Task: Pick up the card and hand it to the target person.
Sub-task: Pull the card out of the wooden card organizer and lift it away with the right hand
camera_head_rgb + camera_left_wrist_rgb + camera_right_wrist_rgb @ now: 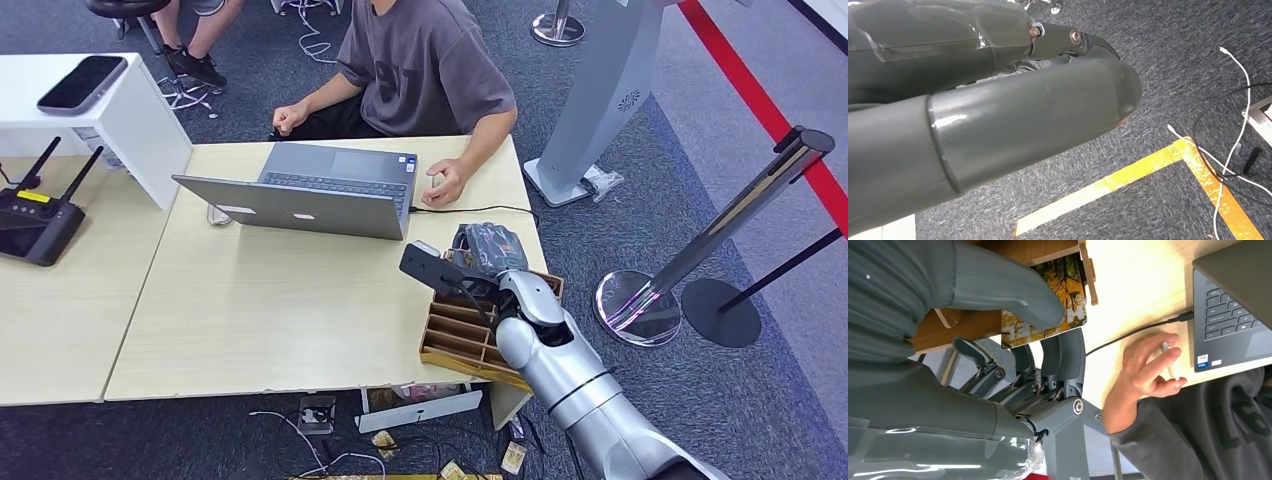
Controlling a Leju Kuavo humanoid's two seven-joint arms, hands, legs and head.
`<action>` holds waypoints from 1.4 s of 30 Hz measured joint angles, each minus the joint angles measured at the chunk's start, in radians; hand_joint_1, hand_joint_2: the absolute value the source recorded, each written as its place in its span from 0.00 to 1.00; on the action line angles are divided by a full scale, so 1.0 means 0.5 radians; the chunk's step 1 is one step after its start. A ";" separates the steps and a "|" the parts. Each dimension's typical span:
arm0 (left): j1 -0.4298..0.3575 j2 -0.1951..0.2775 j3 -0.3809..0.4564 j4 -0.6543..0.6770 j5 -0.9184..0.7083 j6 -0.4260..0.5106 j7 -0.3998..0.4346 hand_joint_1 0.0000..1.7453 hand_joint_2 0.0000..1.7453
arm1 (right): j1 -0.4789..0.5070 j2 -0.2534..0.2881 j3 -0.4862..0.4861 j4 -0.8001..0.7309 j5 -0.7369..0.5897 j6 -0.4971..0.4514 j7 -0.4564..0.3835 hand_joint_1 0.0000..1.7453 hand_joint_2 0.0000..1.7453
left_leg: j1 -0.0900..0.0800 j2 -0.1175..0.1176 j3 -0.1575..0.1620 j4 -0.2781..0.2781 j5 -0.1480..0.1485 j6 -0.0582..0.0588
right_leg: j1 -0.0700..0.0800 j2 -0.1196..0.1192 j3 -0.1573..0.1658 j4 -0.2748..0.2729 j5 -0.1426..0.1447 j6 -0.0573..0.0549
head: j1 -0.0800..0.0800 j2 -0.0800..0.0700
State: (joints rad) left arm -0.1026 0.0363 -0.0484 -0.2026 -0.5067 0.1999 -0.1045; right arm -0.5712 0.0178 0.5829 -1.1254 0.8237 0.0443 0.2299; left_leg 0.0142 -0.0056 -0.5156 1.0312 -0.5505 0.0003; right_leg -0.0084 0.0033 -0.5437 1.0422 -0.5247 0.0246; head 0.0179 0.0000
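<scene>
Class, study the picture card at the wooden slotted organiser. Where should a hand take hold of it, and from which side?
Grip the exposed end of the picture card with autumn trees that juts past the wooden slotted organiser, on the seated person's side. Being thin and flat, it suits a pinch across its faces. The right hand does this, thick thumb on the printed face and dark fingers behind.

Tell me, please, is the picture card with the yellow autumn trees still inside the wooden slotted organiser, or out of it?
Partly out. In the right wrist view the right hand pinches the picture card between thumb and fingers, its printed end clear of the wooden slotted organiser.
</scene>
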 joint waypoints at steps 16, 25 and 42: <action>0.000 -0.003 0.002 0.000 -0.018 0.000 -0.004 0.00 0.00 | 0.007 0.000 -0.005 0.000 0.025 -0.032 0.000 0.78 1.00 | 0.000 0.000 0.000 0.000 0.000 0.000 | 0.000 0.000 0.000 0.000 0.000 0.000 | 0.000 0.000; 0.000 -0.004 0.002 0.000 -0.028 0.001 0.004 0.00 0.00 | 0.008 0.001 -0.018 0.000 0.034 -0.040 -0.002 0.77 1.00 | 0.000 0.000 0.000 0.000 0.000 0.000 | 0.000 0.000 0.000 0.000 0.000 0.000 | 0.000 0.000; 0.000 -0.005 0.004 0.000 -0.050 0.000 -0.007 0.00 0.00 | -0.021 0.017 -0.006 -0.006 0.072 0.021 -0.023 0.77 1.00 | 0.000 0.000 -0.001 0.000 0.000 0.000 | 0.000 0.000 0.000 0.000 0.000 0.000 | 0.000 0.000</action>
State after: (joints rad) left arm -0.1026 0.0340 -0.0466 -0.2026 -0.5317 0.1998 -0.1080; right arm -0.5815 0.0264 0.5801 -1.1281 0.8595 0.0547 0.2182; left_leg 0.0143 -0.0056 -0.5161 1.0312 -0.5505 0.0003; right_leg -0.0083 0.0032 -0.5438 1.0423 -0.5247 0.0246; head 0.0179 0.0000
